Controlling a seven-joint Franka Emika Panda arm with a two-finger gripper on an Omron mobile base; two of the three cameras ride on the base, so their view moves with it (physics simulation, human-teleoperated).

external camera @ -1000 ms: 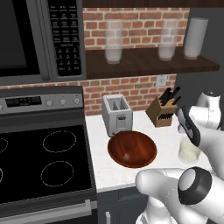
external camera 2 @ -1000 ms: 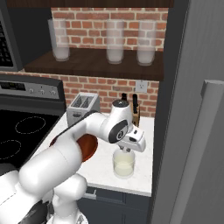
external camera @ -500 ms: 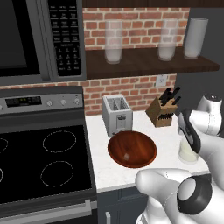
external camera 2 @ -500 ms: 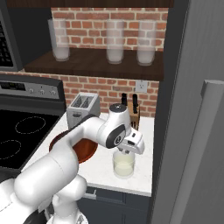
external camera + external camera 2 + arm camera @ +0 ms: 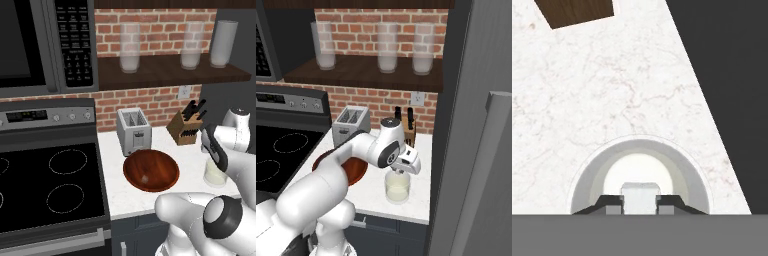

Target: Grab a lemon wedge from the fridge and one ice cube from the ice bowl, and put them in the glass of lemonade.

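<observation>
- Left base view: the white arm reaches over the right end of the white counter [image 5: 150,197], its gripper [image 5: 216,161] hanging just above the glass of lemonade [image 5: 215,174], which stands near the counter's front right corner. The ice bowl [image 5: 151,170] sits mid-counter, between the glass and the black stove [image 5: 50,187], with a pale speck on its wooden floor too small to name. A toaster [image 5: 133,131] stands behind the bowl at the brick wall, a knife block [image 5: 186,126] to its right; frosted glasses line the shelf above.

- Right base view: the gripper [image 5: 400,172] points straight down over the mouth of the glass of lemonade [image 5: 397,188], close to the counter's [image 5: 373,192] front edge and just beside the dark fridge [image 5: 478,135], whose door is shut, its light bar handle at the right. The ice bowl [image 5: 353,171] shows as a reddish rim behind the arm's forearm.

- Hand view: looking down into the glass of lemonade [image 5: 587,180], the two dark fingertips [image 5: 609,204] are pressed against either side of the ice cube [image 5: 640,197], held over the pale liquid. Marbled counter [image 5: 602,90] surrounds the glass; the knife block [image 5: 576,11] cuts the top edge, and the fridge's dark side [image 5: 727,75] runs down the right.
</observation>
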